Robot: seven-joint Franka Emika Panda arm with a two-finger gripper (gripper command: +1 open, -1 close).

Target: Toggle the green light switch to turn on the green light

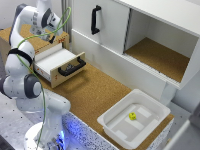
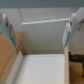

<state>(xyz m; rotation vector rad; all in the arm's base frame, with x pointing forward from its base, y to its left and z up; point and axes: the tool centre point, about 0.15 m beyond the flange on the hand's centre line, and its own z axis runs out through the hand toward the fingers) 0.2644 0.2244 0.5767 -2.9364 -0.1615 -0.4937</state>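
Matt, grainy cork-like board covers the counter (image 1: 95, 92) and cabinet floor (image 1: 157, 57). The cabinet (image 1: 112, 25), drawer (image 1: 57, 61) and bin (image 1: 134, 122) look smooth white; the handles (image 1: 95, 20) black. The arm (image 1: 22, 82) is glossy white plastic.

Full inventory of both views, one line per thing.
Drawer unit: 1, wood, far left of the exterior view, on the cork counter.
Drawer: 1, white, black handle, pulled open.
Cabinet: 1, white, along the back; sliding door with black handle, right bay open.
Bin: 1, white, exterior view's lower right.
Small block: 1, yellow, inside the bin.
Counter: 1, cork-brown.
Green switch or light: none identifiable.
Arm: 1, white, green cable.
Pincer: 1, open, above the drawer.
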